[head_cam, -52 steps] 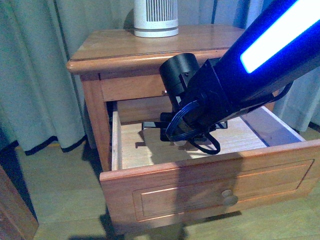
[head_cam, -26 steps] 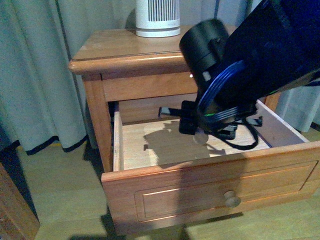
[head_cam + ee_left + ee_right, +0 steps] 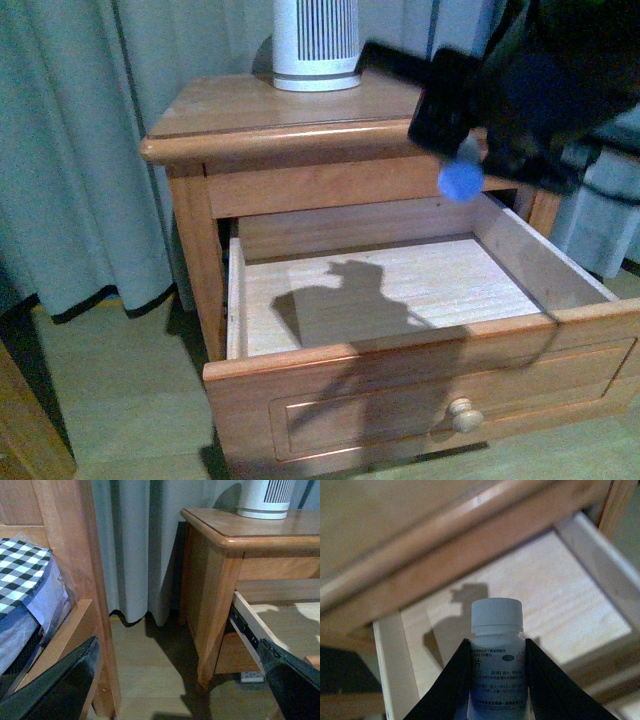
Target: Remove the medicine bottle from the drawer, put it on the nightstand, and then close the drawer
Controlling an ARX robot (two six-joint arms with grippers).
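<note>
The medicine bottle [image 3: 497, 650], white with a ribbed cap and printed label, is clamped between my right gripper's [image 3: 497, 642] two dark fingers. In the front view that gripper [image 3: 455, 160] is a dark blur in the air over the drawer's back right, level with the nightstand's [image 3: 250, 105] top edge, and the bottle's [image 3: 460, 182] end shows bluish below it. The drawer [image 3: 400, 290] stands pulled out, its pale floor bare, with its knob [image 3: 463, 413] at the front. My left gripper [image 3: 177, 645] hangs open and low, left of the nightstand [image 3: 225, 530], holding nothing.
A white slatted device [image 3: 316, 45] stands at the back of the nightstand top. Grey curtains [image 3: 80, 150] hang behind and to the left. A wooden bed frame [image 3: 65, 555] with checked bedding [image 3: 20, 565] lies close beside the left gripper. A power strip [image 3: 248, 676] sits under the nightstand.
My right gripper has lifted out of the drawer with the bottle, rising and moving right to the height of the nightstand top. The drawer floor now shows only its shadow.
</note>
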